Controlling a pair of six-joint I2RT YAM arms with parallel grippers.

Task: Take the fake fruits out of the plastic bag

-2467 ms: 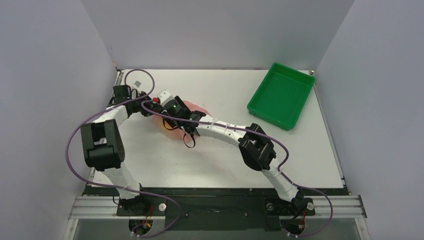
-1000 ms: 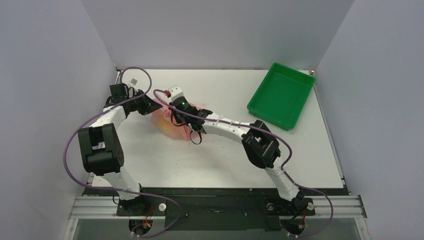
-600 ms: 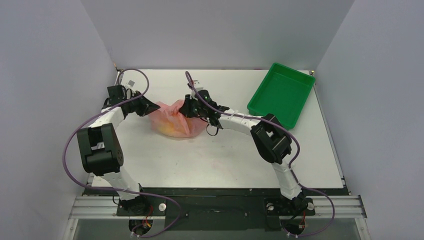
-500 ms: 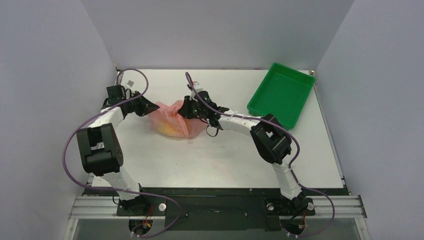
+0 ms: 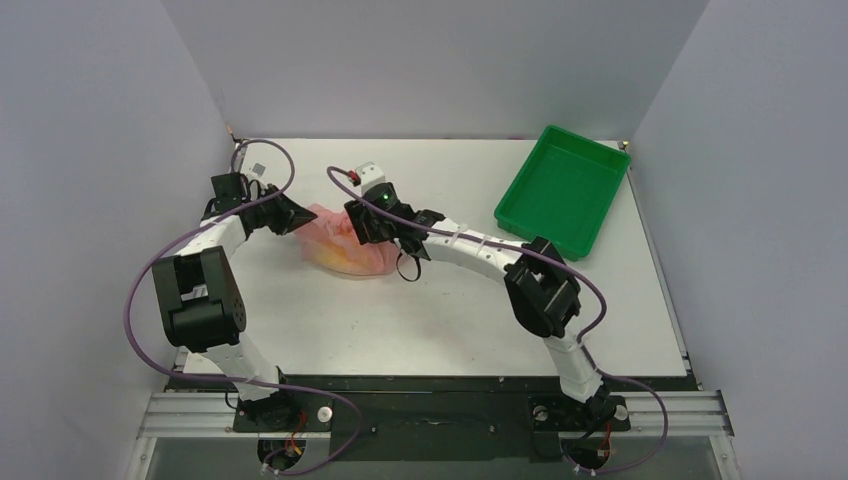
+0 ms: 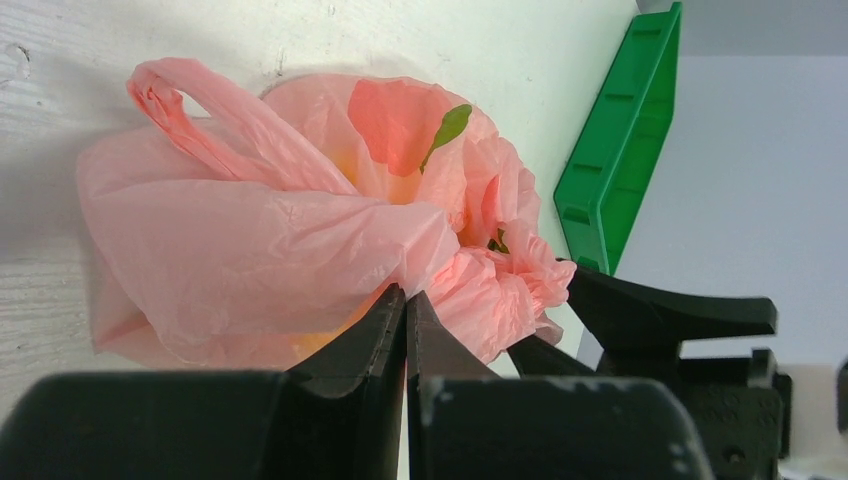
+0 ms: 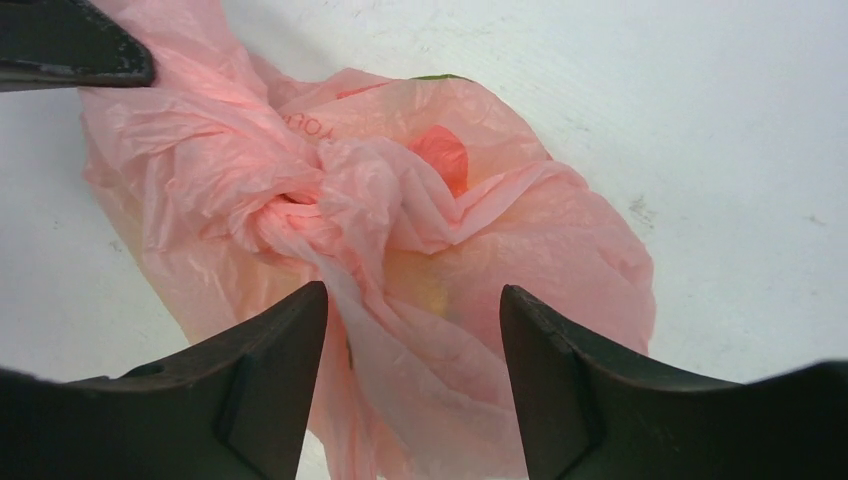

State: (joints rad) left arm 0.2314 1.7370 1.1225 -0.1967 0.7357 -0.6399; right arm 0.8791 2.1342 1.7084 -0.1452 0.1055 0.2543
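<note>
From above, the plastic bag (image 5: 335,240) lay on the white table (image 5: 450,320), left of centre and toward the far side, well apart from the green tray (image 5: 563,190) in the far right corner. The bag was a crumpled pink heap, thin and translucent, and the fake fruits (image 5: 346,262) showed only as a yellow-orange glow through its near side. The left gripper (image 5: 296,215) met the bag's left edge and the right gripper (image 5: 362,226) sat over its right part.

In the left wrist view, the left gripper's fingers were pressed together with a fold of the pink film pinched between their tips. The film bunched into crinkled gathers, with one loop handle arching up at the left. A small green leaf-like shape and an orange-red patch showed through near the top. One dark finger of the right gripper stood just beside the bag's right side.

In the right wrist view, the right gripper's fingers stood wide apart, with a twisted rope of film running between them. The bag's middle was drawn into a knot-like twist, pale yellow showing under the film below it.
</note>
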